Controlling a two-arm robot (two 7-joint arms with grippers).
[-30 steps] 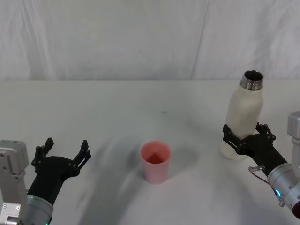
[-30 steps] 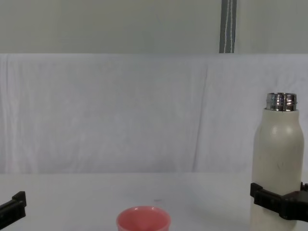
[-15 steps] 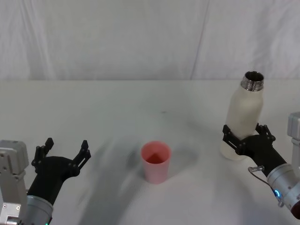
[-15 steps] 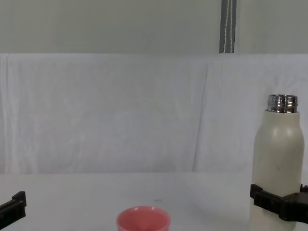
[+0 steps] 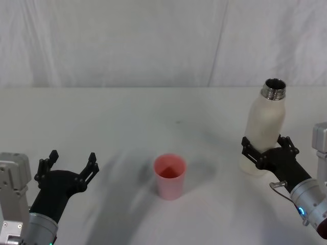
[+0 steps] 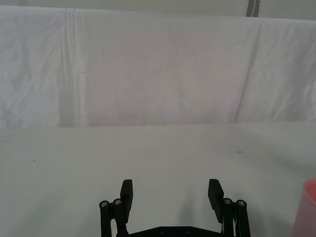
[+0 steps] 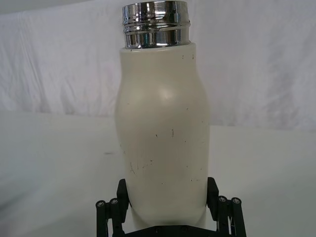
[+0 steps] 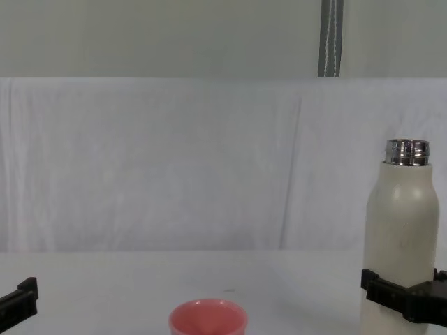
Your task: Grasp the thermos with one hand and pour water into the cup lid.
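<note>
The right gripper (image 5: 266, 151) pinches the thermos (image 5: 264, 127) low; tilting toward the cup lid (image 5: 170, 176) at 9 o'clock, it could slip

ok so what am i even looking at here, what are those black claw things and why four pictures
It is a robot with two arms, and the black claws are its grippers. The four pictures come from four cameras at the same moment.

The head view looks down on a white table. The chest view looks across it from lower down. Each wrist view rides on one arm and looks out past that arm's own jaws.

On the table stand a cream thermos with an open steel neck and a short pink cup.

The right gripper has its jaws on either side of the thermos near its base, pressed against it, as the right wrist view shows close up. The bottle stands upright.

The left gripper sits idle at the near left, jaws open, holding nothing.
</note>
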